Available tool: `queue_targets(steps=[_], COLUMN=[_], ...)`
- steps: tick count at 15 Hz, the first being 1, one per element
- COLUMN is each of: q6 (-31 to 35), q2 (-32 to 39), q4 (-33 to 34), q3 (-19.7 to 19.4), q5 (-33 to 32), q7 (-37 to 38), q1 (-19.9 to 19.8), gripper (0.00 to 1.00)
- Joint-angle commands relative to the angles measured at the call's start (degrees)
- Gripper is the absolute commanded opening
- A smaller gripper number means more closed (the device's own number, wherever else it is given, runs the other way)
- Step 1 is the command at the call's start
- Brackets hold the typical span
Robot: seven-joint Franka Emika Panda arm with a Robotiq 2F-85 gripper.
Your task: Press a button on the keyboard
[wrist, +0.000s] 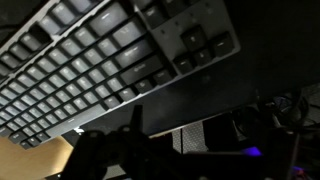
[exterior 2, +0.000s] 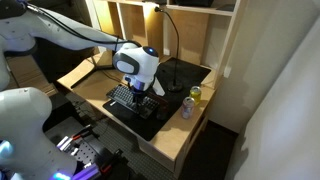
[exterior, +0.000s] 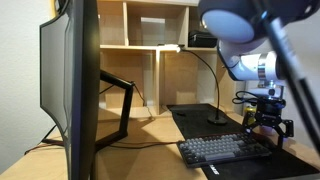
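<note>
The keyboard (exterior: 225,150) is a compact dark grey board with grey keycaps, lying on the black desk mat (exterior: 195,112) near the desk's front. It also shows in an exterior view (exterior 2: 127,99) and fills the upper left of the wrist view (wrist: 90,60). My gripper (exterior: 269,132) hovers just above the keyboard's right end and holds nothing. Its fingers look spread apart. In the wrist view the gripper (wrist: 195,140) is a dark shape at the bottom, over the mat beside the keyboard's edge. In an exterior view the fingers show below the white wrist (exterior 2: 138,64).
A large monitor (exterior: 72,85) on a black stand fills the left side. A desk lamp base (exterior: 218,120) stands on the mat behind the keyboard. Two cans stand near the desk's edge. Wooden shelves (exterior: 150,30) rise behind.
</note>
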Motion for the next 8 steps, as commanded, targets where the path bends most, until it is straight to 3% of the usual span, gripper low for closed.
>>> queue_targets(steps=[1,4,5,8], q6=[-9.4,-18.7,-12.7,-16.9], q2=[14.6,24.8,16.9,23.0], q4=[-2.9,-4.5,-3.9,-4.2], q3=[-3.0,-4.9,-3.1,-3.8], q5=[5.9,9.5,6.2,8.0], q7=[0.0,-0.1,-0.1,-0.2], q1=[-1.1,-2.3,-2.0,-2.6], gripper=[1.00,1.00,1.00,1.00])
